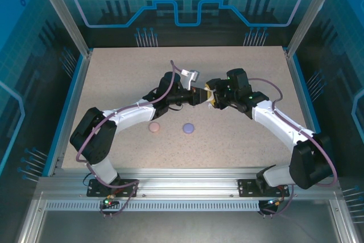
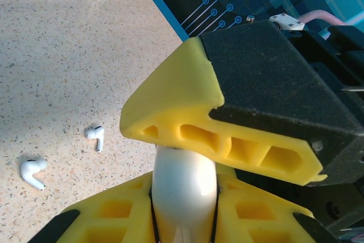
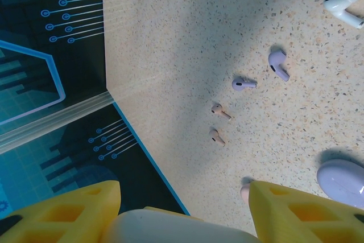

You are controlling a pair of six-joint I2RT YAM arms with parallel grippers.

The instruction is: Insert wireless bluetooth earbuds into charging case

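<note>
Clamping the white case, left hand pinched shut, right hand gripping wider; earbuds look light, slick: pinch the stems.

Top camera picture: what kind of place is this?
Probably a robot lab cell: speckled table inside an aluminium frame, blue circuit-pattern panels, left arm and right arm bolted at its edge.

We look down from above and behind over the whole table. Both wrist cameras hover close, tilted onto its speckled top; they share the white case, perhaps a white earbud too.
</note>
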